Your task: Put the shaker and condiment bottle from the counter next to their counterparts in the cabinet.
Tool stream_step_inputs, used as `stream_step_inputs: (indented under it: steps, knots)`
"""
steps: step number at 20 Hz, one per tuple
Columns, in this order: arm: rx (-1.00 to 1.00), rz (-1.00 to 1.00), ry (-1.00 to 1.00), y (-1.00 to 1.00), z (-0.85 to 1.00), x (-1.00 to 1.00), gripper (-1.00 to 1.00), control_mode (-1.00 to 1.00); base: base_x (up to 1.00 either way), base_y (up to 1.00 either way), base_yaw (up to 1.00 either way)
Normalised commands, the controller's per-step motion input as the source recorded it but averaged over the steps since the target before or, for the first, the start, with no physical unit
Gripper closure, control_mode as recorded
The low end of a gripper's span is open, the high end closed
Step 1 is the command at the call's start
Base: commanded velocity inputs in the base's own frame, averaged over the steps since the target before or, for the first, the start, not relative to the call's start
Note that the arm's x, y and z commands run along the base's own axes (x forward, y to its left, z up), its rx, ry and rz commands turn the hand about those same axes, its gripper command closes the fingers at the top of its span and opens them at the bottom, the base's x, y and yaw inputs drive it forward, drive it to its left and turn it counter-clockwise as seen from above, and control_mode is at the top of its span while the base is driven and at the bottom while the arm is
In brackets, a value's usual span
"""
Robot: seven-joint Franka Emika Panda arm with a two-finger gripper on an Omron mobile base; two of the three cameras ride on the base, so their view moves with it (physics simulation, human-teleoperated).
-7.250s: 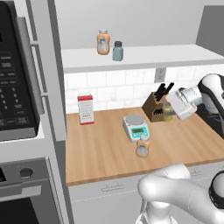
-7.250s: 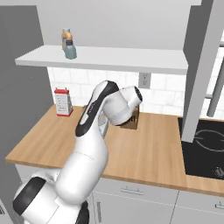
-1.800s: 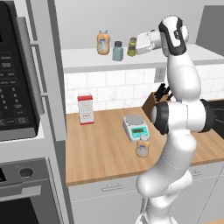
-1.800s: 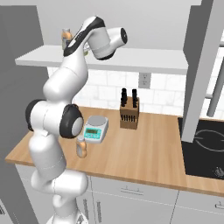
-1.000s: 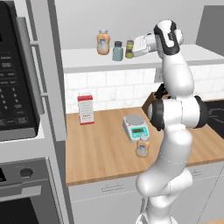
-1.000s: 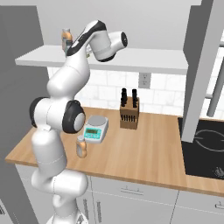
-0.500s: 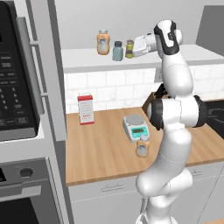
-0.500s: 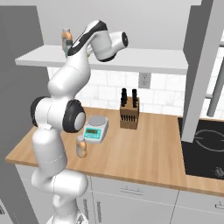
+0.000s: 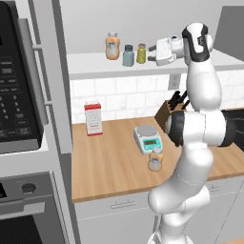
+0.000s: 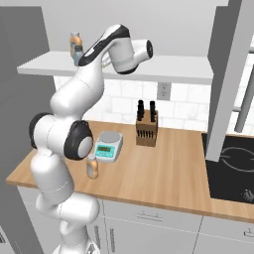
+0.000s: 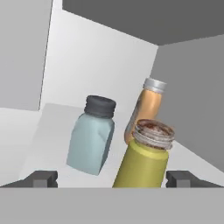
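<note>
High on the white cabinet (image 9: 200,64) shelf, the olive-yellow shaker (image 9: 141,53) stands upright just beside the grey-teal shaker (image 9: 128,55), with the wider orange bottle (image 9: 112,46) at its nine o'clock side. The gripper (image 9: 153,51) sits level with the yellow shaker, jaws spread wide, fingertips (image 11: 43,178) apart from it on either side. Down on the wooden counter (image 9: 109,162), the slim condiment bottle (image 9: 155,158) stands at the six o'clock edge of a small kitchen scale (image 9: 147,138), with a knife block (image 10: 147,128) and a red-topped grater (image 9: 93,119) nearby.
</note>
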Motion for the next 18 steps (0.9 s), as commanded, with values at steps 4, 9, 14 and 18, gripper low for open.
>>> stream_step_inputs:
  steps: [4, 9, 14, 18]
  knots:
    - [0.00, -0.02, -0.15, -0.08, 0.00, -0.96, -1.00, -1.00, 0.00, 0.00, 0.00]
    - [0.04, -0.19, -0.20, 0.00, 0.00, -1.00, -1.00, -1.00, 0.00, 0.00, 0.00]
    - [0.03, -0.18, -0.18, 0.00, -0.02, -1.00, -1.00, -1.00, 0.00, 0.00, 0.00]
    - [0.00, -0.11, -0.11, 0.00, -0.37, -1.00, -1.00, -1.00, 0.00, 0.00, 0.00]
